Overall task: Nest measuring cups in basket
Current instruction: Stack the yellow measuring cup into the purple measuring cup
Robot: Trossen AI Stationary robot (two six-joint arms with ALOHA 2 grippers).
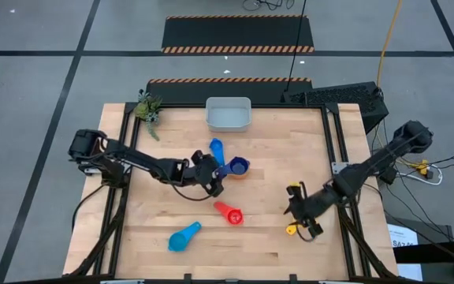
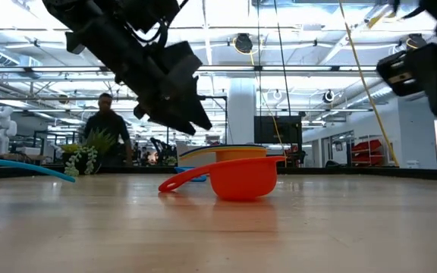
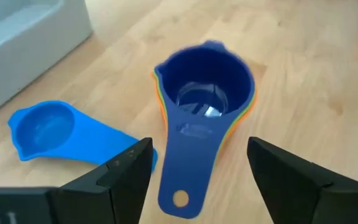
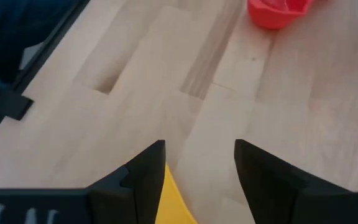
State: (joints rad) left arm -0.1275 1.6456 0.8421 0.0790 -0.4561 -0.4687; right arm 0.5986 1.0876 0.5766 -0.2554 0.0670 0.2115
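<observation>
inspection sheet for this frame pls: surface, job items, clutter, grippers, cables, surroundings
Surface: wooden table, nothing spilled.
Job's things: basket at far edge, nothing seen inside; navy cup nested atop orange and green rims; blue cup beside it; red cup, light blue cup and yellow cup loose.
Clutter: small plant at far left corner.
Grippers: left gripper open over the navy handle; right gripper open above the yellow cup.
Cables: yellow cable on floor.
Surroundings: person behind table.
</observation>
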